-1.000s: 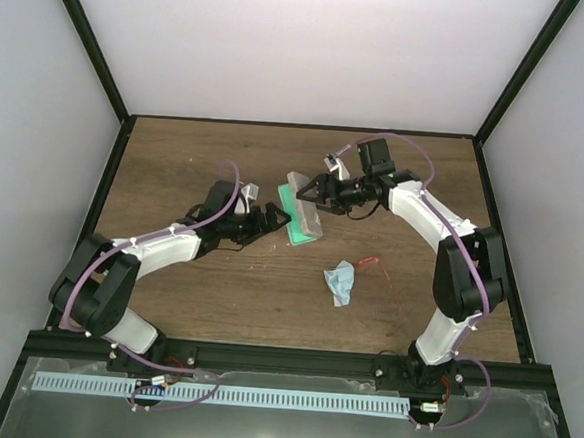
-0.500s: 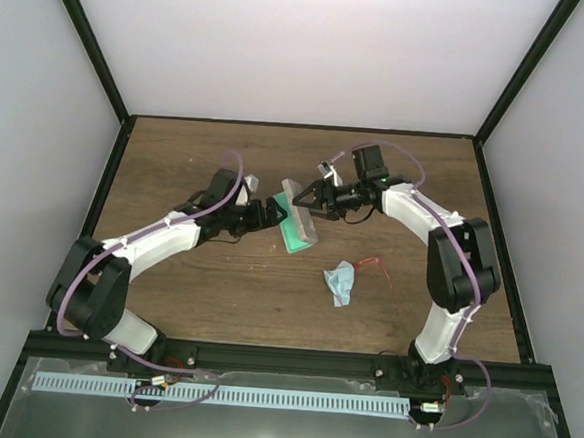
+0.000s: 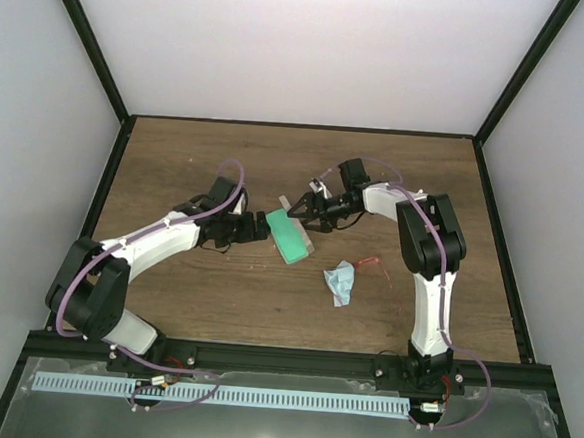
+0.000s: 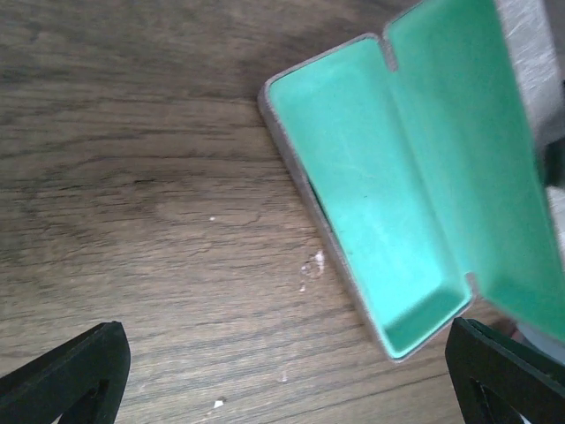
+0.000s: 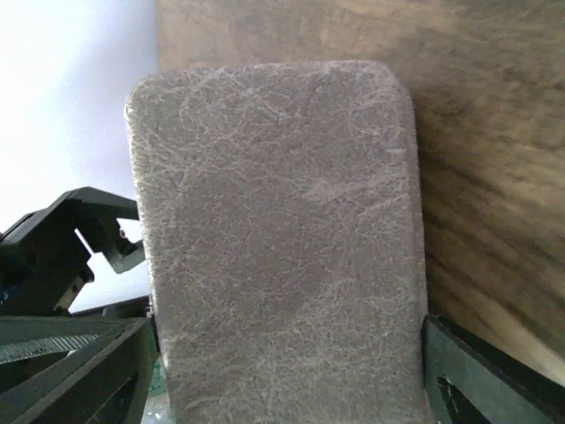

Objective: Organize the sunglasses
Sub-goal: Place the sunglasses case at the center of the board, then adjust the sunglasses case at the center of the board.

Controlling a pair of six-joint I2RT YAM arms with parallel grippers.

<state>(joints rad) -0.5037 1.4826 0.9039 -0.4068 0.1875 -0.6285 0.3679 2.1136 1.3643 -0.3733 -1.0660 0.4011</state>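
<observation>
The sunglasses (image 3: 371,265), a thin red wire frame, lie on the table right of centre, away from both grippers. The grey case (image 3: 291,237) stands open, its green lining (image 4: 371,221) showing. My right gripper (image 3: 306,208) is opening around the case's lid (image 5: 274,230), whose grey outer face fills the gap between its fingers (image 5: 71,371). My left gripper (image 3: 259,227) is open and empty just left of the case's tray; its fingertips (image 4: 62,375) are spread wide over bare wood, and the gripper (image 4: 282,389) touches nothing.
A small light-blue cloth (image 3: 340,281) lies crumpled beside the sunglasses, toward the front. The wooden table (image 3: 187,282) is bounded by a black frame and white walls. Small white crumbs (image 4: 311,263) lie by the case.
The right gripper has lowered the case toward the front left. The lid has swung further open, so more green lining shows. The left gripper has drawn back slightly to the left.
</observation>
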